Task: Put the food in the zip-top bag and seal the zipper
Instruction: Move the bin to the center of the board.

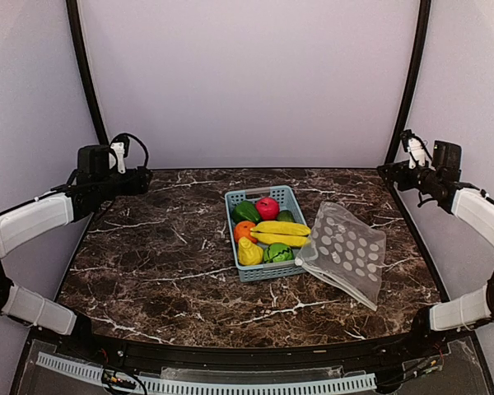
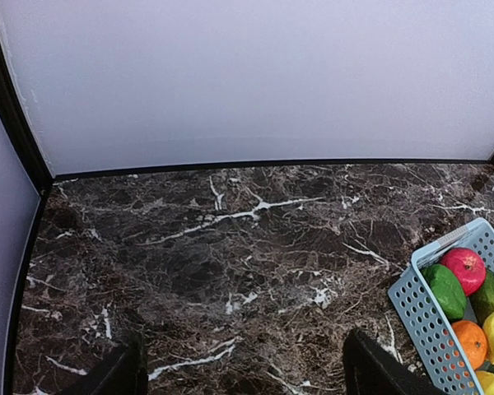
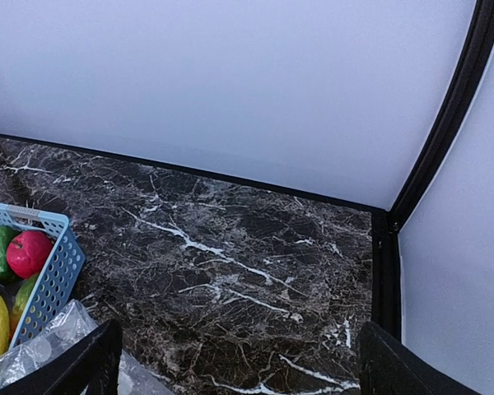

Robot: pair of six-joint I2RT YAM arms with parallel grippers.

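- One bag [image 1: 346, 251] lies nearest, right of the table's [image 1: 148, 247] middle, flat and, as far as I can see, holding nothing; the doubled strip along its near-left edge looks like the zipper [image 1: 337, 284]; whether it is pressed shut I cannot tell, so check that first, since a shut mouth has to be peeled apart before anything goes in.
- Its left edge touches the right wall of the basket [image 1: 259, 276]; pinch one lip only, at the end by the basket, and lift gently; thin film will likely slip or fold, so a shallow bite on the strip itself should hold better than one on the film.
- Mid-table, all the food [image 1: 263, 234] sits in the basket: pear [image 1: 249, 253] and a green piece [image 1: 278, 253] at the near end, orange [image 1: 244, 230] and banana [image 1: 281, 229] in the middle, pepper [image 1: 245, 211] and apple [image 1: 267, 207] at the far end; the banana lies across the top, so I would take it first, gripped across its narrow width; the round pieces may roll out unless centred between the fingers.
- Farthest, the left gripper [image 2: 245, 362] hangs over the far-left corner and the right gripper [image 3: 239, 354] over the far-right corner, well apart from bag and basket; both stand with jaws spread wide and empty.
- By my reckoning the right arm, closer to the bag, should hold the mouth up while the left fetches; keep their paths apart over the basket.
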